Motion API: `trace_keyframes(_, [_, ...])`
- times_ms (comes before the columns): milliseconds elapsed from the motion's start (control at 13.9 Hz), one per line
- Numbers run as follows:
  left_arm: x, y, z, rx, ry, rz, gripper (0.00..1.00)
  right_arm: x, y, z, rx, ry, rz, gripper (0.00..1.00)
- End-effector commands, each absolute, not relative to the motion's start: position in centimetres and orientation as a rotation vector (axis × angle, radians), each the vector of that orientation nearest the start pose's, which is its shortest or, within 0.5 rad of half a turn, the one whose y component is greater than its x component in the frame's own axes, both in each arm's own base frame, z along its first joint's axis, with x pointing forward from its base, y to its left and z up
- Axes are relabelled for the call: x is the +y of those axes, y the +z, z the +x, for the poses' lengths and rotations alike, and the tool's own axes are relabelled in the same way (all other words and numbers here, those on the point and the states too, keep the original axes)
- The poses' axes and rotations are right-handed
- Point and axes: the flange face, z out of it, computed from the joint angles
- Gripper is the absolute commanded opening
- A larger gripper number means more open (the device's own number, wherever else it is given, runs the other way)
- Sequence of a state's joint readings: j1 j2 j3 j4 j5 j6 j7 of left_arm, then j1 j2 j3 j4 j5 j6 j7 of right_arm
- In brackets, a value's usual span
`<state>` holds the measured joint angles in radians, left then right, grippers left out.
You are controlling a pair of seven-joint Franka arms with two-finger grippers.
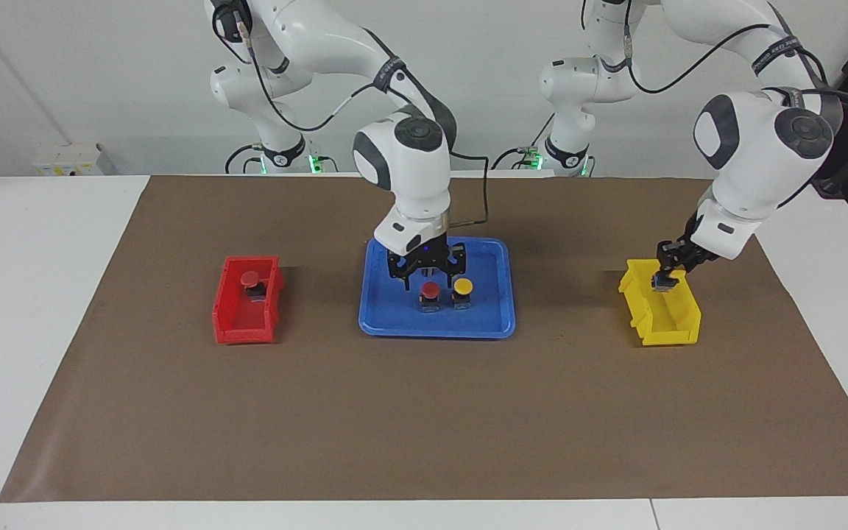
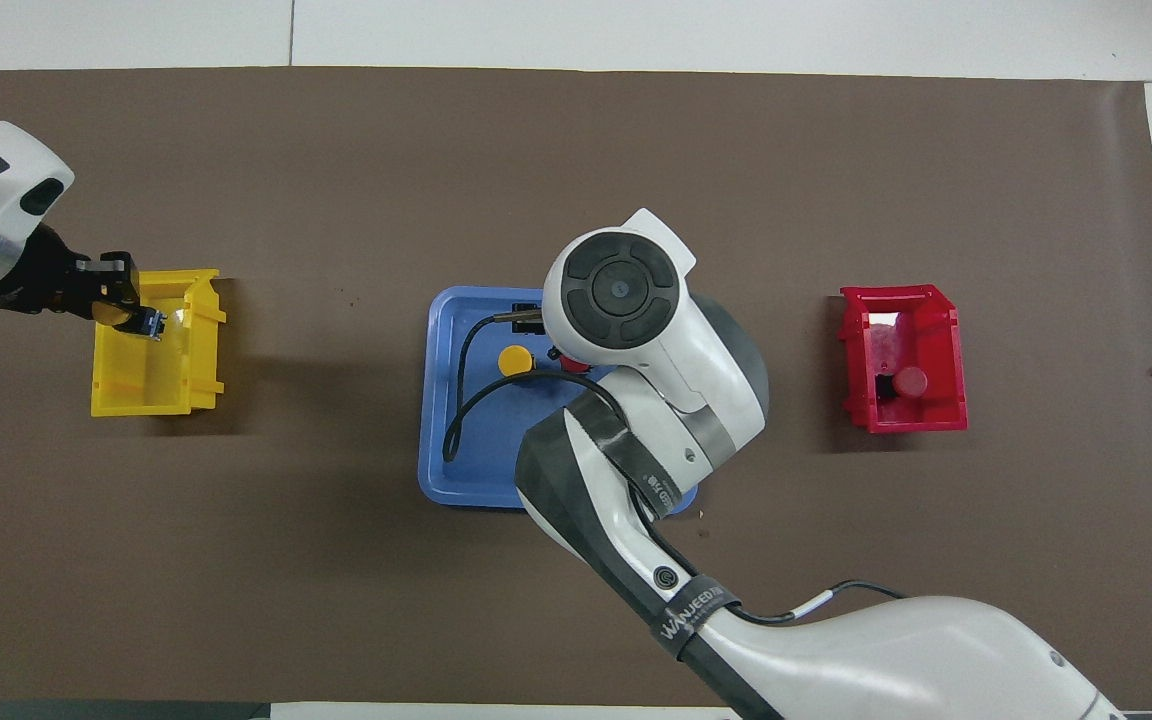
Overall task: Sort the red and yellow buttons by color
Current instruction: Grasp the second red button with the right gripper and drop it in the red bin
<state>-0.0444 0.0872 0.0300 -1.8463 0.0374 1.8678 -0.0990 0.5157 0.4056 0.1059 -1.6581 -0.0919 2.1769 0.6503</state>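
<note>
On the blue tray (image 1: 394,324) a red button (image 1: 430,289) and a yellow button (image 1: 462,285) stand side by side. My right gripper (image 1: 430,278) is open straight over the red button, with its fingers still well above the cap. In the overhead view the wrist hides this gripper, and only an edge of the red button (image 2: 572,362) shows beside the yellow one (image 2: 515,360). Another red button (image 1: 250,278) lies in the red bin (image 1: 244,327). My left gripper (image 1: 665,280) is shut on a second yellow button (image 2: 118,315), held tilted over the yellow bin (image 1: 670,327).
The red bin (image 2: 946,330) stands toward the right arm's end of the brown mat and the yellow bin (image 2: 156,390) toward the left arm's end, with the tray (image 2: 456,470) between them. The right arm's black cable (image 2: 461,400) hangs over the tray.
</note>
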Motion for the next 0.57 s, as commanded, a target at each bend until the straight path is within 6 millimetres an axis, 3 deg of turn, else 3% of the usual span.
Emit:
trace_keyframes(0, [0.3,45.0,54.8,-0.106,0.039,-3.091,0.02,38.7,37.1,54.6,-0.016,-0.194,-3.109,0.78])
trace_keyframes(144, [1.5,43.1,53.6,-0.136,0.033,-3.093,0.01,39.1,35.2,53.5,-0.033,-0.216,-3.091,0.76])
trace_keyframes(359, [1.2,40.1,52.8,-0.121,0.017,-3.097,0.01,39.0,34.2,52.8,-0.039,-0.197,-3.101,0.75])
trace_keyframes(502, [0.8,39.2,52.8,-0.080,0.022,-3.098,0.01,38.6,33.5,52.5,-0.041,-0.182,-3.109,0.74])
